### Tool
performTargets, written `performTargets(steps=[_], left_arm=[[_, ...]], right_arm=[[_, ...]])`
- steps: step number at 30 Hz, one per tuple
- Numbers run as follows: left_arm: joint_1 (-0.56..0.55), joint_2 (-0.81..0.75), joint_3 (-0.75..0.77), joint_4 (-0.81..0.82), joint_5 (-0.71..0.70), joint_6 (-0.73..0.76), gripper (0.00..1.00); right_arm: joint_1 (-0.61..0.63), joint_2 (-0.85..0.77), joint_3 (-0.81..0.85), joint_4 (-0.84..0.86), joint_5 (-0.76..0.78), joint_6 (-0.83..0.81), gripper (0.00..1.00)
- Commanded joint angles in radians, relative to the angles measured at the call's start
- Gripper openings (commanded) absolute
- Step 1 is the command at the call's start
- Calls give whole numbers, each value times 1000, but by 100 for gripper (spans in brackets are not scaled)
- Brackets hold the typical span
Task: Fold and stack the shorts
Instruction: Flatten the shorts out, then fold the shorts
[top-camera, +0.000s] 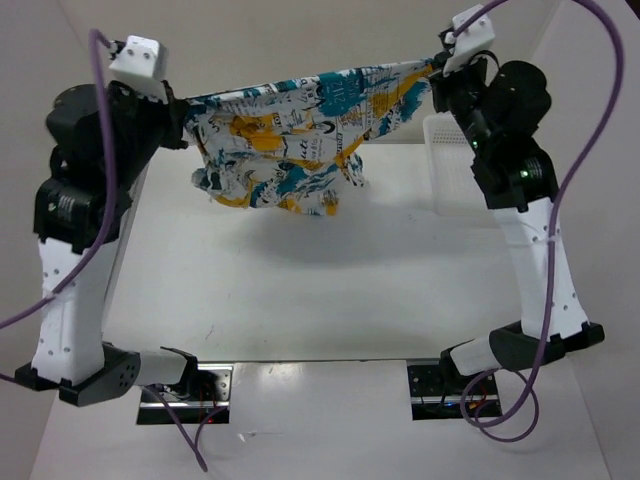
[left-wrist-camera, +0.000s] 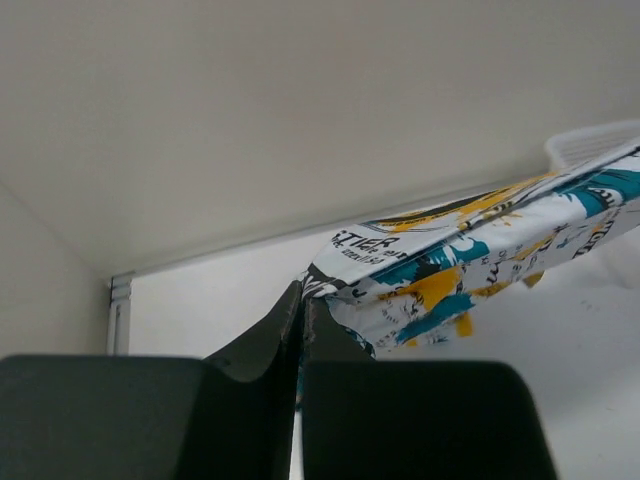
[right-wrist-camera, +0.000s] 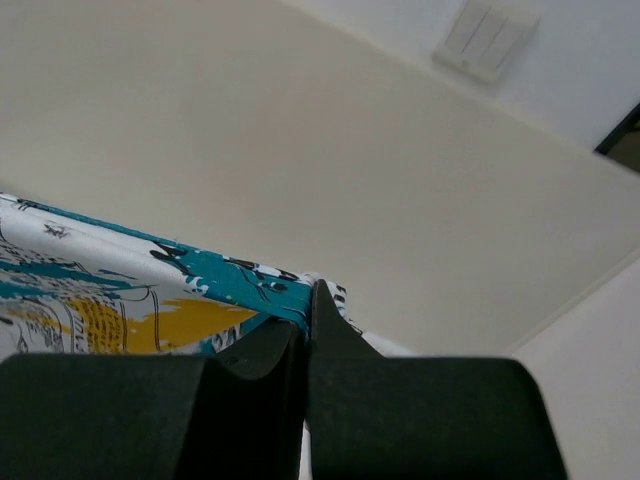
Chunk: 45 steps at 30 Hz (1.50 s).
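The shorts (top-camera: 300, 130), white with teal, yellow and black print, hang stretched in the air between both grippers above the far part of the table. My left gripper (top-camera: 185, 118) is shut on their left corner, and the cloth shows past its tips in the left wrist view (left-wrist-camera: 470, 270). My right gripper (top-camera: 440, 68) is shut on their right corner, higher up, with the teal edge pinched between its tips in the right wrist view (right-wrist-camera: 150, 290). The lower part of the shorts sags in loose folds toward the left.
A white plastic mesh basket (top-camera: 448, 160) stands at the far right of the table (top-camera: 300, 290), partly behind the right arm; its rim also shows in the left wrist view (left-wrist-camera: 590, 145). Purple cables loop beside both arms.
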Motion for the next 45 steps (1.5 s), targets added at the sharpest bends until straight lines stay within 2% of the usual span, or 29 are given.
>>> performTargets(steps=[1,6,8,11,14,17,21,26,27,28,32,38,41,45], left_arm=[[34,-105,87,-32,-44,8,0],[34,-127,248,-95,145,8,0],[34,-127,334,-95,174,8,0],[34,-93,364,-95,188,8,0],[34,-35,322,-95,128,8,0],[34,31,220,-71,93,8,0],[34,176,140,-36,79,8,0],[54,357,147,7,130,8,0],[70,428,161,7,130,8,0],[96,459,170,32,147,8,0],[144,562,132,109,185,8,0],[155,618,11,185,216,8,0],[166,629,-2,208,225,8,0],[207,606,-69,230,216,8,0]], right_arm=[[-36,-81,101,-17,116,8,0],[-36,-100,250,-66,33,27,0],[-36,-109,275,-66,33,27,0],[-36,-120,267,-66,22,16,0],[-36,-120,201,-66,22,16,0],[-36,-83,116,-31,13,7,0],[-36,76,48,-19,-9,7,0],[-36,308,78,-10,-9,-21,0],[-36,352,124,-10,-9,-21,0],[-36,435,149,-10,-9,-21,0],[-36,595,264,-48,-18,-21,0],[-27,641,231,-57,-27,-2,0],[-16,641,189,-57,-1,-12,0],[28,556,82,-66,30,-56,0]])
